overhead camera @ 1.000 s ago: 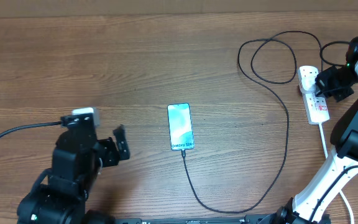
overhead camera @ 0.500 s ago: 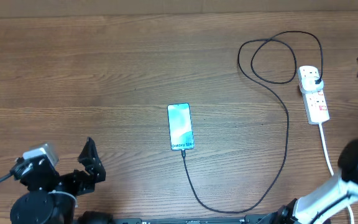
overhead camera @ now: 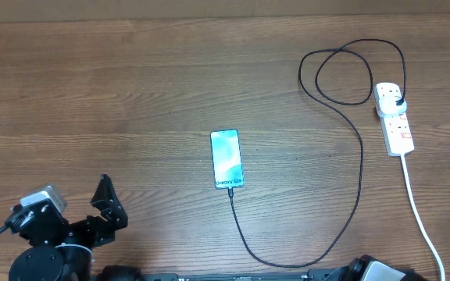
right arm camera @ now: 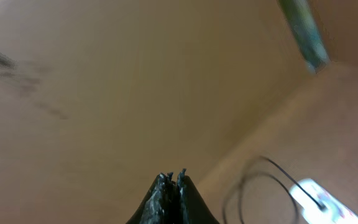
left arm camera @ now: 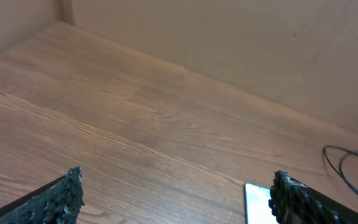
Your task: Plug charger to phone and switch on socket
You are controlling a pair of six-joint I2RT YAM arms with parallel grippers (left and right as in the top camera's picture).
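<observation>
Beside the left end effector (left arm camera: 176,183), the phone (left arm camera: 255,200) is cut off.

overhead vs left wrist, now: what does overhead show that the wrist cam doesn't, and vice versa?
Only overhead: the socket with its black plug and white cord, the charger's full run, and its tip meeting the phone's near edge.
Only left wrist: the higher part of the brown wall behind the table.
Both: the wooden table, the phone (just a corner in the wrist view), part of the charger's loop, and the open left gripper, holding nothing.
</observation>
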